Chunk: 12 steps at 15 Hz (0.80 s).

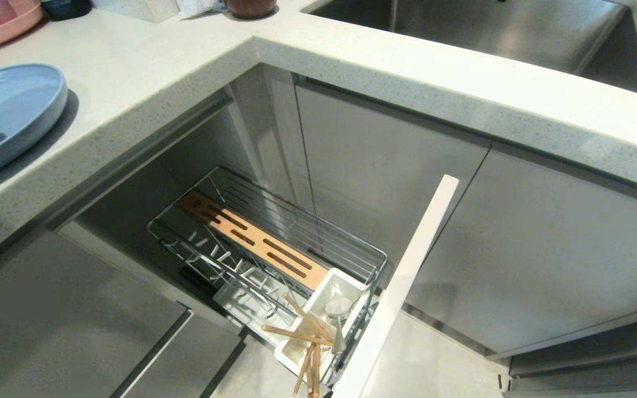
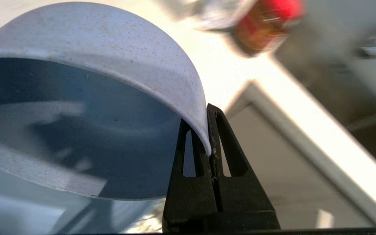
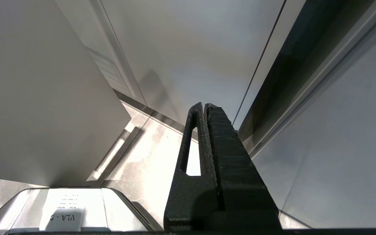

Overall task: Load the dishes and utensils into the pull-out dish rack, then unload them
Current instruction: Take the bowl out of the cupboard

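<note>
- Your left gripper (image 2: pixel 209 143): clamped on the bowl (image 2: pixel 86 98) rim.
- Your right gripper (image 3: pixel 204 107): fingers pressed together, empty.
- Plate (image 1: pixel 3 119): on the counter (image 1: pixel 147 72), upper left of the frame.

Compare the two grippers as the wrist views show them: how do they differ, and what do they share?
The left gripper is clamped on the rim of a light-blue bowl; the right gripper holds nothing. The left is by the white countertop; the right points at grey cabinet fronts and floor. Both have black, slotted fingers, closed.
</note>
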Motion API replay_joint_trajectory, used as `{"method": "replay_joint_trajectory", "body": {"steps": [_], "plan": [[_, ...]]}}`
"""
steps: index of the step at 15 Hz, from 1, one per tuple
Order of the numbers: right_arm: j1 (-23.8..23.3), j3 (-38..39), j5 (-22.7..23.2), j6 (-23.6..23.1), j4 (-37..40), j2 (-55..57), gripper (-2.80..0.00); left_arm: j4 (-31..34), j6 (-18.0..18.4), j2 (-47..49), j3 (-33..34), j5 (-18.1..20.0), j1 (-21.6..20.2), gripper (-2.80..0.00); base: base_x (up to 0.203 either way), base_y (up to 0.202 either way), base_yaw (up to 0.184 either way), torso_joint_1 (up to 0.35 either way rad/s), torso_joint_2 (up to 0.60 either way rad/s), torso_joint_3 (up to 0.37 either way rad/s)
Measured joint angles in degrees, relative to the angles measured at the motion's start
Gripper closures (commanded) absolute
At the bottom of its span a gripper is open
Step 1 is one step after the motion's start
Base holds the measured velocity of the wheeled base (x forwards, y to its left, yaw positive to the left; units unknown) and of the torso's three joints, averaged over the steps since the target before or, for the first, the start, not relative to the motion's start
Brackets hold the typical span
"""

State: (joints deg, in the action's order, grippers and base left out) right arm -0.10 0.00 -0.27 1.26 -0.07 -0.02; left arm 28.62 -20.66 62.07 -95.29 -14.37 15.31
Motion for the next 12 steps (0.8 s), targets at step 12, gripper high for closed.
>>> {"method": "replay_joint_trajectory", "body": {"steps": [12], "plan": [[0.00, 0.00, 0.00, -0.02, 0.00, -0.02, 0.00, 20.99, -0.02, 7.15, -10.38, -4.39, -2.08, 0.00, 0.000, 0.000, 0.000, 0.000, 0.00, 0.000]]}}
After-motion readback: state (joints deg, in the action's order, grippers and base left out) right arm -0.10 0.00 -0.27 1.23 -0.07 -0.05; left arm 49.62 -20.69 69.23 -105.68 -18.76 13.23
